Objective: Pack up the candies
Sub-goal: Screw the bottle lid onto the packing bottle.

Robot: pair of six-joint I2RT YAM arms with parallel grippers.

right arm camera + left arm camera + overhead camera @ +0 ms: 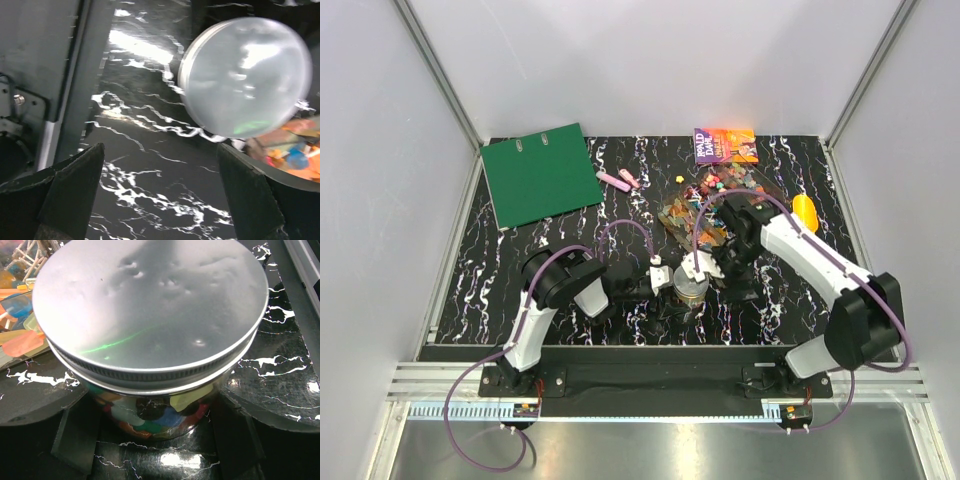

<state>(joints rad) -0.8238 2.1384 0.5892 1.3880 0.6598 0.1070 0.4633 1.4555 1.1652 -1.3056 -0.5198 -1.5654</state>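
White panel walls box in a black tabletop [485, 260] veined with white marbling.

Green ring binder [540, 175] lies flat at the far left. Left arm [565, 280] and right arm [800, 250] both reach to the middle of the near side. They meet at a clear glass jar [690, 290] capped with a silver metal screw lid [150, 305]. Purple-and-orange paperback book [725, 146] lies at the far edge. Yellow plastic scoop [804, 212] sits just right of the right arm. Pink highlighter pens [618, 180] lie near the binder.

Left fingers [75, 440]: one on each side of the jar's lower wall, seemingly pressed to the glass. Grasping it; jar upright on the tabletop.

Right fingers [65, 190]: spread wide, nothing between them. The lid sits off to one side, apart from both.

Step, as judged: capping or just capped. The lid sits level on the jar; whether it is screwed tight cannot be told. If it needs tightening, the right fingers must centre over the lid and close on its rim while the left braces the glass.

Candies [150, 415]: inside the jar, packed up to the lid band, with yellow, blue, green, red and pale pieces pressed against the glass. Loose candies [720, 185] lie scattered in front of the book, and a heap lies between them and the jar.
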